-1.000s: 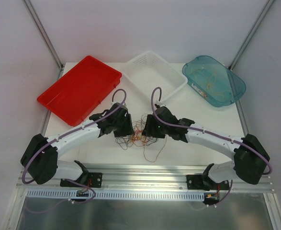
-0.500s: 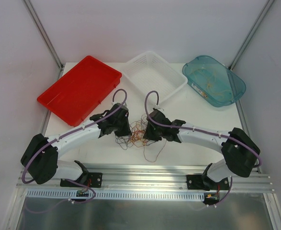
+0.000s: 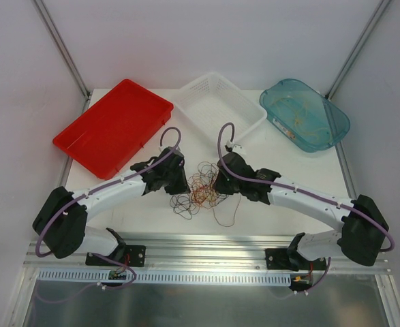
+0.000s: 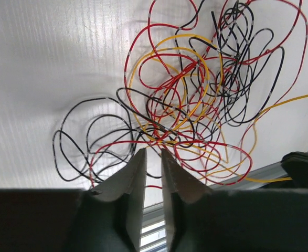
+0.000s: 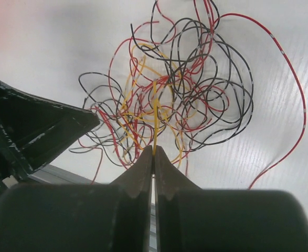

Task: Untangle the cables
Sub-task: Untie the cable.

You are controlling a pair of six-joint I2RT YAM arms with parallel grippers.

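Here, our right gripper (image 5: 154, 149) pinches one yellow strand of the thin red, yellow and black looping cables (image 5: 155, 113); our left gripper (image 4: 154, 152), at nine o'clock, is nearly closed, its hold unclear.

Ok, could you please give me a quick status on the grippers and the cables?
Right gripper shut on a yellow cable. Left gripper nearly closed at the edge of the cables, grip unclear. One knotted tangle. Nothing blocking.

Bright even light, soft shadows, blurred foreground.
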